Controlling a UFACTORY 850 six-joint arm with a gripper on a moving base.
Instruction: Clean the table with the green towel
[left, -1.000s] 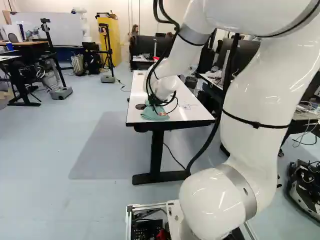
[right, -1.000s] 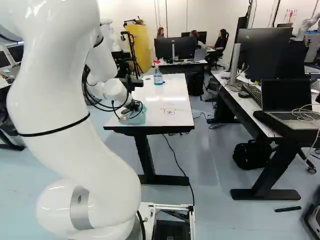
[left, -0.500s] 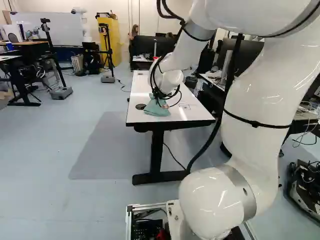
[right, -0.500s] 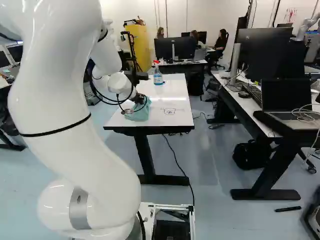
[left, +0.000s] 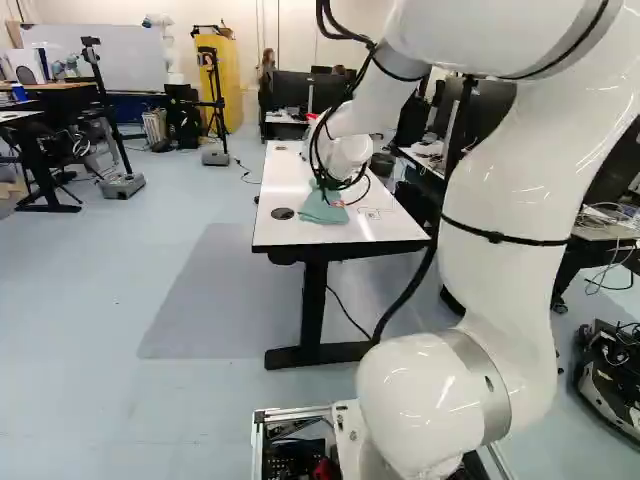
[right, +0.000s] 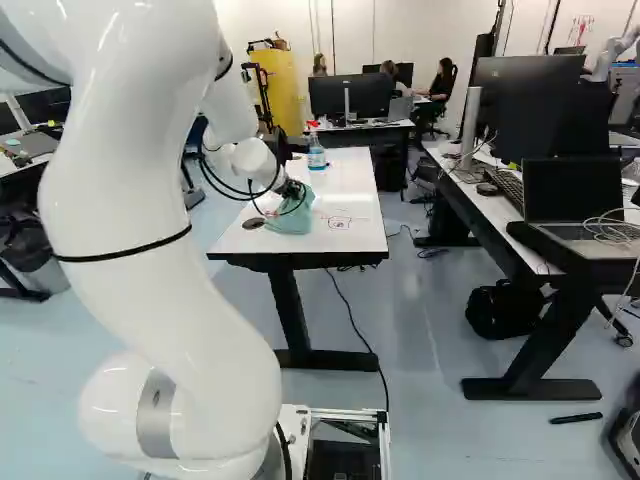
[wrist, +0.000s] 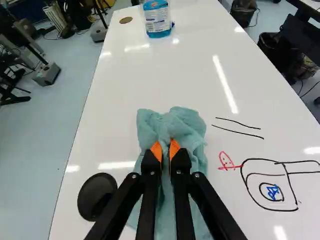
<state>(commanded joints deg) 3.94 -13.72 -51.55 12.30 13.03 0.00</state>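
Right now we have the green towel (right: 290, 219) pinched in our gripper (right: 294, 189), its two fingers drawn in to a narrow gap with a fold of cloth between the orange pads (wrist: 156, 149). Our arm (left: 510, 170) reaches out over the white table (left: 345, 238), and the towel lies bunched on the near part of its top, with its loose cloth spreading out below and around the fingertips and a rumpled part pushed up just ahead of them

To the left of the towel, near but apart from it, we see a black round disc (wrist: 96, 196) on the tabletop. To the right are marker drawings: a small red figure (wrist: 226, 161), a black outline (wrist: 270, 207) with a blue scribble (wrist: 273, 191) inside it, and two dark lines (wrist: 235, 131) a little farther off. We can make out these marks on the white surface beside the cloth, with none of them touching it. Well beyond the gripper, toward the far end, a spray bottle (right: 316, 157) of blue liquid stands upright, and a brownish round disc (wrist: 126, 20) sits farther left. Off to the right of our table, another desk (right: 470, 200) holds an open laptop (right: 575, 200)
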